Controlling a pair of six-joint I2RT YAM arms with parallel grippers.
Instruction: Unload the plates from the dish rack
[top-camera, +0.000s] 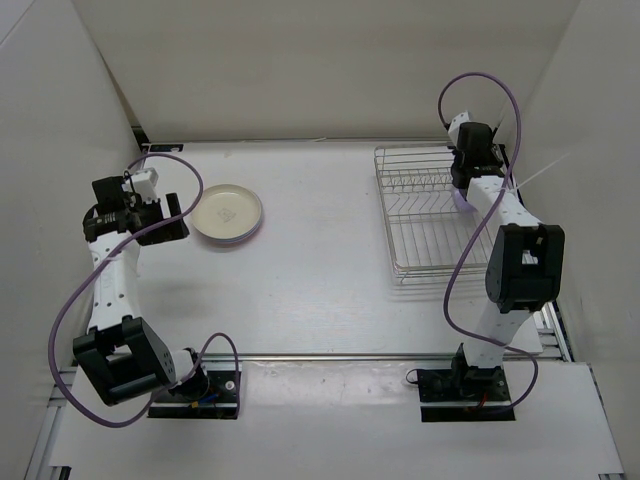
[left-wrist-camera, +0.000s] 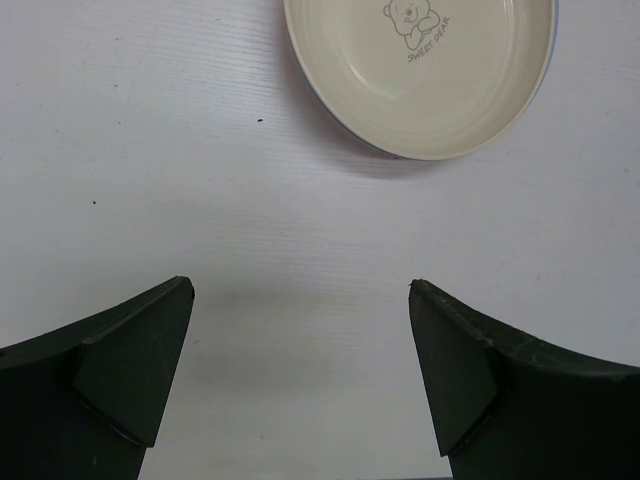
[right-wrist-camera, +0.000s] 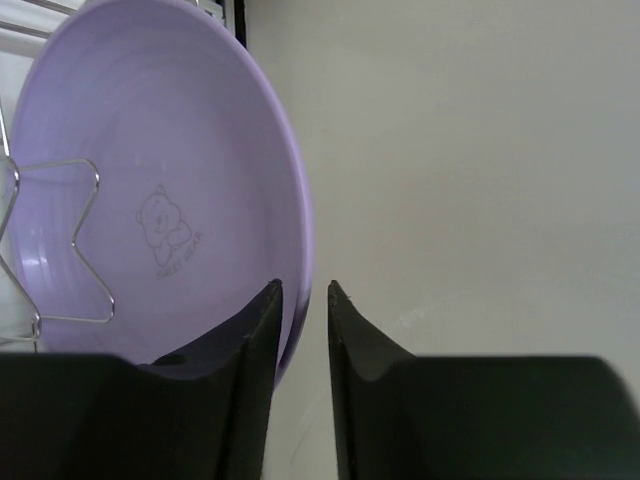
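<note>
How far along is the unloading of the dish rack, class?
Done: the cream plate lies on the table, another plate's edge showing beneath it. In hand: the right pincer straddles the rim of the lavender plate, upright in the dish rack; grip unconfirmed. Left: lifting that plate out.

Bright, even light given from overhead, soft faint shadows thrown on the white counter (top-camera: 320, 280) beneath the cream plate (left-wrist-camera: 440, 90), lavender plate (right-wrist-camera: 170, 130) rendered slightly soft at close range.
</note>
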